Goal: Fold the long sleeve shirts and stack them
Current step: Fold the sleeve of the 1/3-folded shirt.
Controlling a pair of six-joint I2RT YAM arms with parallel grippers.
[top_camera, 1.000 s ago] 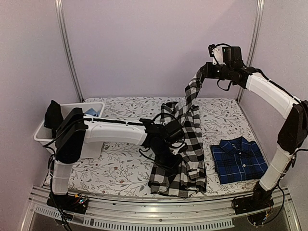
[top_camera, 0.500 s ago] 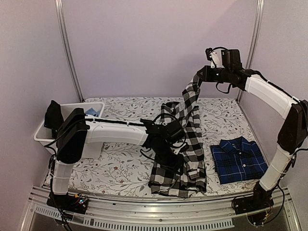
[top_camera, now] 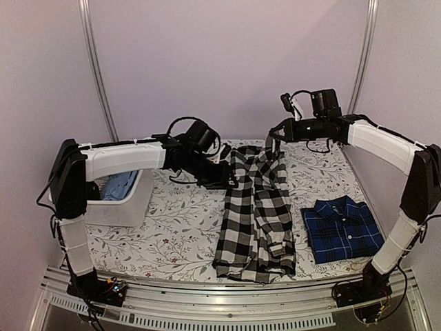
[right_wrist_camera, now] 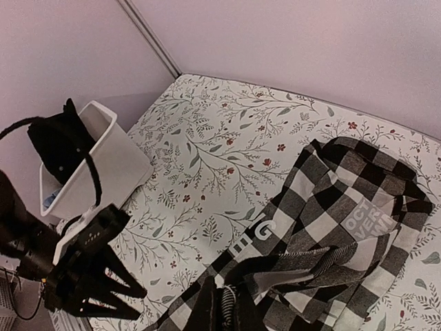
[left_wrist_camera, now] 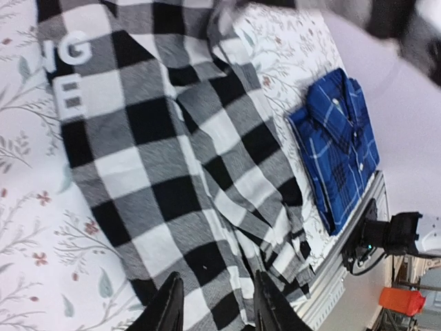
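Both arms have shifted in the last sec: the left gripper (top_camera: 227, 181), which was down on the middle of the checked shirt (top_camera: 255, 214), has pulled back to the upper centre of the overhead view & now sits just beside the shirt's left edge, near its far end. The right gripper (top_camera: 272, 143) has come down from high in the upper right but is still well above the table (top_camera: 179, 234), so the cloth it held up in a tall strip now hangs lower. The checked shirt runs as a long, rumpled band from upper centre down to the bottom edge of the tabletop, w/ its near end bunched in folds at the front rim. The right gripper is clamped on its far end: in the right wrist view the fingers (right_wrist_camera: 207, 314) pinch a fold of black-and-white cloth at bottom centre, w/ white lettering on the fabric nearby. The left gripper is released: in its own wrist view the two fingers (left_wrist_camera: 169, 307) stand apart at the bottom, nothing between them, checked cloth spread below. The blue shirt (top_camera: 342, 229) lies folded, collar up, at lower right of the overhead view, just beside the checked one; can't tell if they touch. A white bin (top_camera: 131, 203) w/ smth blue inside sits at the left.
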